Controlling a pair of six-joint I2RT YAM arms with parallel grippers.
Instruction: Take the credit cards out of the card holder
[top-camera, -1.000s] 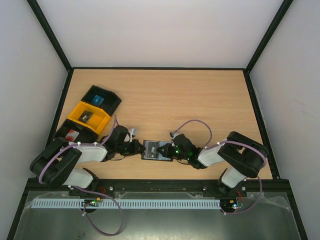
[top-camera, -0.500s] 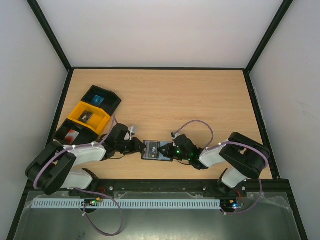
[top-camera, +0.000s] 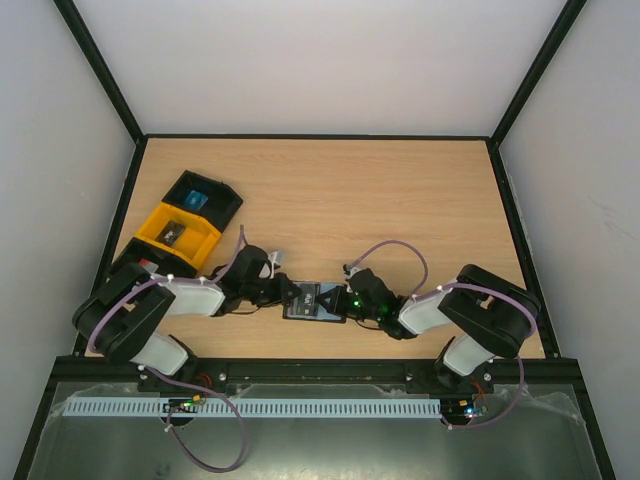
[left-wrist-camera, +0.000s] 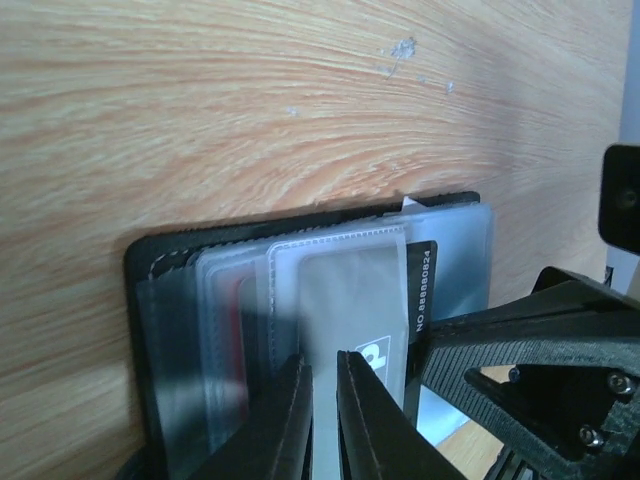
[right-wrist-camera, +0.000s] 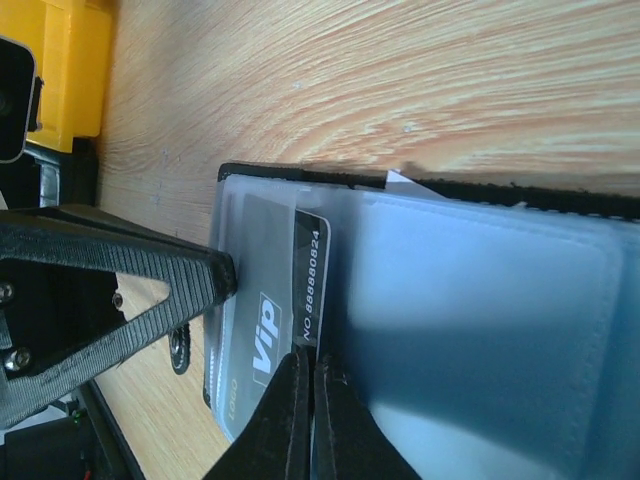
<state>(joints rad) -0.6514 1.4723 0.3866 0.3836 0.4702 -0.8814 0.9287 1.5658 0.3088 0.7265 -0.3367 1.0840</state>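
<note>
The card holder (top-camera: 316, 300) lies open near the table's front edge, showing a grey-blue inner face (right-wrist-camera: 480, 330) and clear sleeves. A dark grey credit card (left-wrist-camera: 422, 285) with a white number sticks partly out of one sleeve, and a red card (left-wrist-camera: 240, 330) shows through another. My left gripper (left-wrist-camera: 325, 365) comes in from the holder's left side, its jaws almost together with a clear sleeve leaf between them. My right gripper (right-wrist-camera: 312, 360) is shut, its tips meeting at the dark card's (right-wrist-camera: 310, 270) edge; I cannot tell whether they pinch anything.
At the back left, a black tray (top-camera: 222, 202) holds a blue card (top-camera: 195, 200). A yellow tray (top-camera: 200, 240) beside it holds a dark card (top-camera: 170, 235). A third tray is mostly hidden by the left arm. Black frame posts edge the table.
My left arm has moved right, so its gripper now reaches over the holder's left edge. The right arm and the holder have stayed put.
</note>
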